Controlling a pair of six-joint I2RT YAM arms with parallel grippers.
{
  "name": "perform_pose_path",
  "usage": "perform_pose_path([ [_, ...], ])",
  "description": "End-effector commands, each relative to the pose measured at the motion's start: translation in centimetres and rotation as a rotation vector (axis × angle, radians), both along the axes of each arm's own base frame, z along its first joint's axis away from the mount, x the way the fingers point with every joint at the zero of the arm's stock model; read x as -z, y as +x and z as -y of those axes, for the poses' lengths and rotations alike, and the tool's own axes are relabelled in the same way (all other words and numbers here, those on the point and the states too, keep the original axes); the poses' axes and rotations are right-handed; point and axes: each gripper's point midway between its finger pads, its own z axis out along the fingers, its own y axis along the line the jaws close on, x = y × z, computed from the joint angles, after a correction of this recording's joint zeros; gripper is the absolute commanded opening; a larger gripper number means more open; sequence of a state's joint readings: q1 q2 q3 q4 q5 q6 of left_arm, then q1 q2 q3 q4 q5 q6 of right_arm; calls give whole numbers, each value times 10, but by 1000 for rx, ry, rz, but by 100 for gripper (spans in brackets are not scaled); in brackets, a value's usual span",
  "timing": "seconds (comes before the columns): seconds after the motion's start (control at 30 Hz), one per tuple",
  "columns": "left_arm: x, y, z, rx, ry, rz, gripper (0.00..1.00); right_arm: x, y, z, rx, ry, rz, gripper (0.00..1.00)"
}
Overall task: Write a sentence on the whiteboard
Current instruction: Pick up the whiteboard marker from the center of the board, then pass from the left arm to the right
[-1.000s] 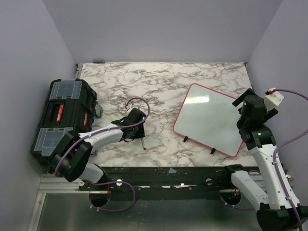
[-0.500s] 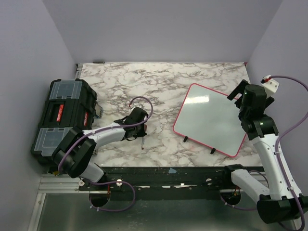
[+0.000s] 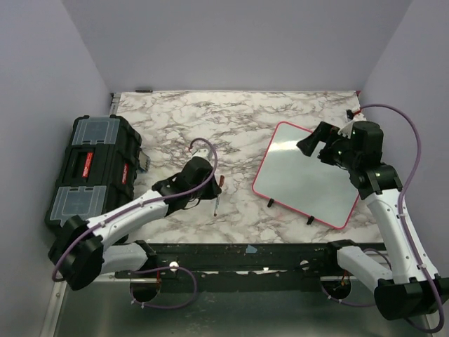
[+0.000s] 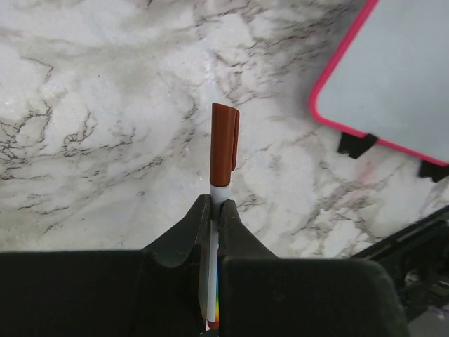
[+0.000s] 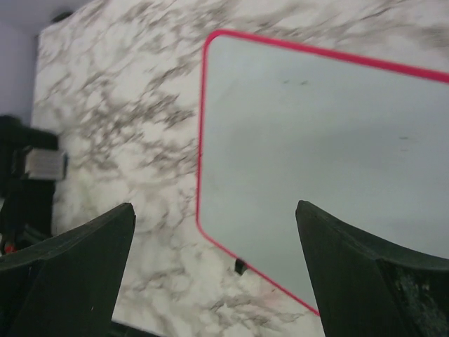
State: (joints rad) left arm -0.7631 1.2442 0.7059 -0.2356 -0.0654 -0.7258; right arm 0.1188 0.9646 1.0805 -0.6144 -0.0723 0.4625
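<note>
Nearest the arm bases, L gripper [image 3: 202, 184] sits to the near-left of the whiteboard [image 3: 309, 182], a little apart from its pink frame. Jaws are clenched tight on a marker [image 4: 223, 144]; grip is on the white barrel just behind the red-brown cap, so the cap end sticks out past the fingertips, prob. to leave it free for pulling off. Cap's on, so no ink can go down yet. Marker looks lifted off the marble table [image 3: 231, 119], not lying on it. Next out, the whiteboard lies flat on the table, turned at an angle, its two black feet [image 3: 270, 203] on the near edge toward the bases. Surface is glossy and blank bar a couple of faint specks: the sentence isn't there, not one letter started. Over the board's far-right corner hangs R gripper [image 3: 316, 146], jaws released wide w/ nothing btwn them, aimed across the board toward the marker side. My guess is it's staged either to take the cap or to pin the board while L writes. Well left of the whiteboard, at the table's edge, sits a black toolbox [image 3: 91, 172], out of both arms' way.
</note>
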Motion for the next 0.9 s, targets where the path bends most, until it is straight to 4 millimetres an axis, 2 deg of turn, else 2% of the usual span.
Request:
perform_pose_path([
  [0.0, -83, 8, 6, -78, -184, 113, 0, -16, -25, -77, -433, 248, 77, 98],
  [0.2, -172, 20, 8, -202, -386, 177, 0, -39, -46, -120, -675, 390, 190, 91],
  [0.27, -193, 23, 12, -230, -448, 176, 0, -45, -54, -136, -747, 395, 220, 91],
  [0.37, -214, 27, 20, -249, -523, 162, 0, -48, -65, -163, -831, 380, 250, 90],
  [0.43, -221, 28, 26, -257, -565, 144, 0, -44, -75, -185, -892, 379, 240, 90],
  [0.5, -222, 29, 29, -269, -593, 128, 0, -44, -75, -198, -905, 384, 255, 89],
  [0.73, -220, 34, 23, -368, -678, 112, 0, -47, -68, -219, -892, 423, 281, 84],
  [0.87, -219, 37, 18, -421, -715, 112, 0, -41, -64, -233, -879, 415, 262, 79],
])
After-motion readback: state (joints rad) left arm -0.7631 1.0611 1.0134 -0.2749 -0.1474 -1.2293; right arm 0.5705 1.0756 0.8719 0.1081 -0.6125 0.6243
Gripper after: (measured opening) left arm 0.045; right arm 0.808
